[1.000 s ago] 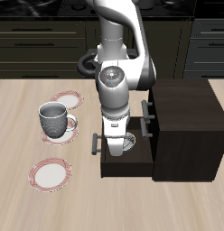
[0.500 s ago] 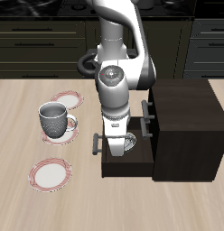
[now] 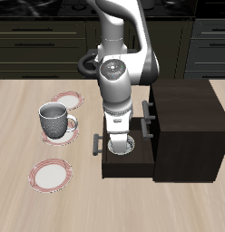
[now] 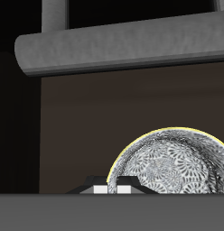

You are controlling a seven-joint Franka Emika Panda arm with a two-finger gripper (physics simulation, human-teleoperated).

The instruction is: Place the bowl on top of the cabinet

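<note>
The bowl (image 3: 129, 148), small and grey-white with a dark speckled inside, lies in the pulled-out bottom drawer (image 3: 128, 167) of the dark cabinet (image 3: 184, 98). My gripper (image 3: 121, 142) points straight down into that drawer, its fingers closed on the bowl's rim. In the wrist view the bowl (image 4: 172, 168) shows only at the lower right. The grey bar handle (image 4: 123, 45) of a closed drawer above runs across beyond it. Only the very tips of my fingers (image 4: 93, 188) show there. The cabinet's flat top is bare.
A grey textured mug (image 3: 54, 120) stands on the table beside the cabinet. One red-rimmed plate (image 3: 67, 100) lies behind the mug and another (image 3: 49, 174) lies nearer the front edge. Black cupboards line the back wall.
My gripper was already down in the open drawer and has risen slightly, with the bowl's rim in its fingers. The bowl has shifted slightly; the drawer, mug and plates have not moved.
</note>
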